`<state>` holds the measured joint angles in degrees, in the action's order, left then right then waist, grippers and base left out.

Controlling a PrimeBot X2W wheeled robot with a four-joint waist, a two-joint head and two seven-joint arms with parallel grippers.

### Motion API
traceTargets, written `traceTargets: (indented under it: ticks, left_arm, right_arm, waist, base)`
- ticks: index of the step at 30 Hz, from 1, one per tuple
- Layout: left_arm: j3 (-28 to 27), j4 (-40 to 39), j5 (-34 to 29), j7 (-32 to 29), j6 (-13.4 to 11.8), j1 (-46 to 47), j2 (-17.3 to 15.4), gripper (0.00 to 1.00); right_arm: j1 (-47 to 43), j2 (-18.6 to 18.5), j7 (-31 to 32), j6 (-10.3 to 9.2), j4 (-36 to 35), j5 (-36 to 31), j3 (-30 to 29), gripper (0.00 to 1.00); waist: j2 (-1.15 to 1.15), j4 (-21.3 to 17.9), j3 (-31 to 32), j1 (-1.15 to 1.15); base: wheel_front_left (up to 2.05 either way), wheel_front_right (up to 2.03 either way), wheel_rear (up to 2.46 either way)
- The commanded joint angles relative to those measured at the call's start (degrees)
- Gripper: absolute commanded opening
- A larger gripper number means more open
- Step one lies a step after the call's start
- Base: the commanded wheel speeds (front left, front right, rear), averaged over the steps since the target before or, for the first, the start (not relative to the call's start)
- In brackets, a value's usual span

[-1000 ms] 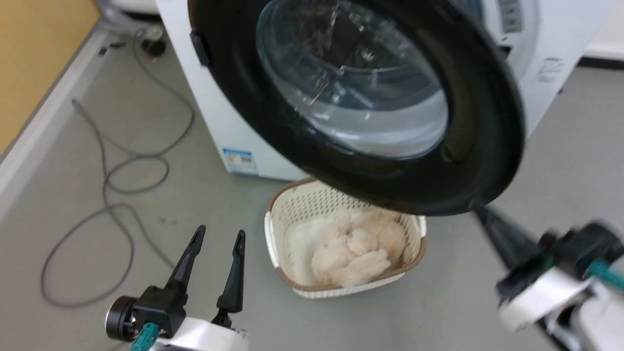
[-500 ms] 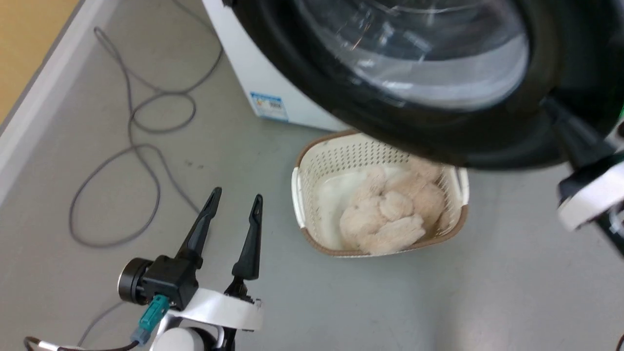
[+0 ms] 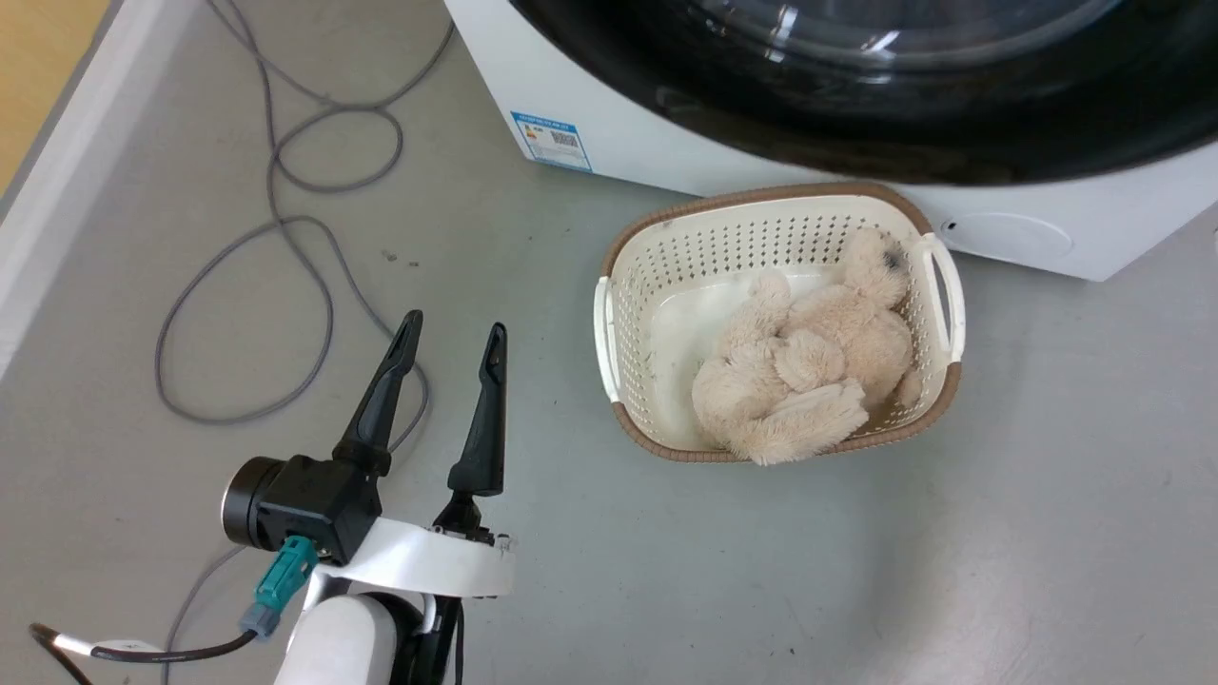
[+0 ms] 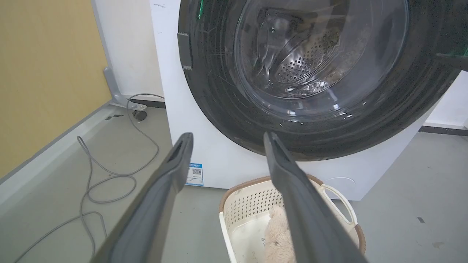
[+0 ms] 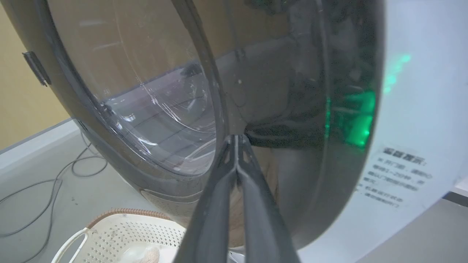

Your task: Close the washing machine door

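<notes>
Smooth grey floor [image 3: 1047, 495], and off to the washer's left a flat yellow wall [image 4: 44, 73] with a pale skirting strip.

One washer [image 3: 609, 143]: white, boxy, with one small blue label [image 3: 552, 141] low on its front near the left corner. One door [image 4: 219, 109]: round, a broad glossy black rim around a bulging clear glass bowl. Lies flat against the washer's front and spans nearly its width. Perforated steel drum visible through the glass. Latched or not: cannot tell.

One basket [image 3: 657, 285] on the floor just in front of the washer, below the door's lower edge. Cream plastic, rounded-rectangular, walls pierced with rows of small holes, brown woven-look rim, two loop handles. Inside it, one fluffy beige plush toy [image 3: 809, 371], curled in a heap.

Thin grey cable [image 3: 285, 219] lying in loose loops on the floor, left of the washer.

Two claws, each with two long, dark, tapering fingers. Left claw [image 3: 453, 325] spread wide and empty, above the floor in front of the washer's left corner, tips pointing toward the washer. Right claw [image 5: 237, 140] pressed together with nothing between the fingers, tips against the door's black rim toward the washer's right side, with a green glow reflected in the rim beside them.
</notes>
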<state>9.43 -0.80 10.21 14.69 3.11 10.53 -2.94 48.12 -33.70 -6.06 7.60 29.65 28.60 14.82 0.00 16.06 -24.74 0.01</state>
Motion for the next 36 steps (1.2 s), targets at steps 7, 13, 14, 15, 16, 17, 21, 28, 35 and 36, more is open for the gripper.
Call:
traceTargets:
  ticks: [7,13,14,15,16,17,21,28,35,36]
  left_arm:
    - [-0.02,0.44,1.34,0.30,-0.73,1.11,0.06,1.00]
    - [-0.44,1.18,0.88,0.30,-0.64,0.65,0.06,1.00]
    - [-0.60,1.36,0.73,0.30,-0.54,0.46,0.06,1.00]
    - [-0.81,1.55,0.65,0.30,-0.46,0.24,0.06,1.00]
    - [-1.00,1.70,0.62,0.30,-0.39,-0.07,0.06,1.00]
    - [-1.16,1.84,0.59,0.30,-0.32,-0.39,0.06,1.00]
    - [-1.82,3.41,0.76,0.30,-0.07,-2.40,0.06,1.00]
    - [-3.32,8.62,0.14,0.30,0.38,-6.23,0.06,1.00]
    - [-5.42,8.96,0.16,0.30,0.64,-9.22,0.06,1.00]
    - [-5.55,8.93,0.22,0.30,0.67,-9.58,0.06,1.00]
  right_arm:
    - [5.37,2.12,-1.20,-0.11,8.25,0.46,-5.08,0.00]
    - [4.93,4.36,-4.62,-0.11,12.27,-0.20,-4.98,0.00]
    - [4.53,4.58,-5.09,-0.11,12.58,-0.11,-4.66,0.00]
    - [3.91,4.83,-5.65,-0.11,12.81,-0.01,-4.22,0.00]
    - [3.20,4.97,-6.11,-0.11,12.87,0.09,-3.69,0.00]
    - [2.31,5.09,-6.54,-0.11,12.79,0.14,-2.97,0.00]
    - [-2.82,6.04,-7.88,-0.11,11.68,0.99,0.13,0.00]
    - [-13.31,7.04,-8.81,-0.11,7.08,3.07,3.50,0.00]
    - [-24.00,9.05,-8.92,-0.11,-2.21,0.05,0.71,0.00]
    - [-25.64,9.59,-8.92,-0.11,-3.55,-0.54,-0.29,0.00]
  waist:
    - [0.00,0.22,-0.65,-0.01]
    - [0.00,-0.74,1.79,-0.01]
    - [0.00,-0.99,2.46,-0.01]
    - [0.00,-1.31,3.45,-0.01]
    - [0.00,-1.63,4.24,-0.01]
    - [0.00,-2.02,5.17,-0.01]
    - [0.00,-4.21,9.72,-0.01]
    - [0.00,-8.81,17.28,-0.01]
    - [0.00,-13.11,21.67,-0.01]
    - [0.00,-13.53,22.14,-0.01]
  base:
    - [0.00,0.00,0.00]
    - [0.00,0.00,0.00]
    - [0.00,0.00,0.00]
    - [0.00,0.00,0.00]
    - [0.00,0.00,0.00]
    - [0.00,0.00,0.00]
    - [0.00,0.00,0.00]
    - [0.00,0.00,0.00]
    - [0.00,0.00,0.00]
    - [0.00,0.00,0.00]
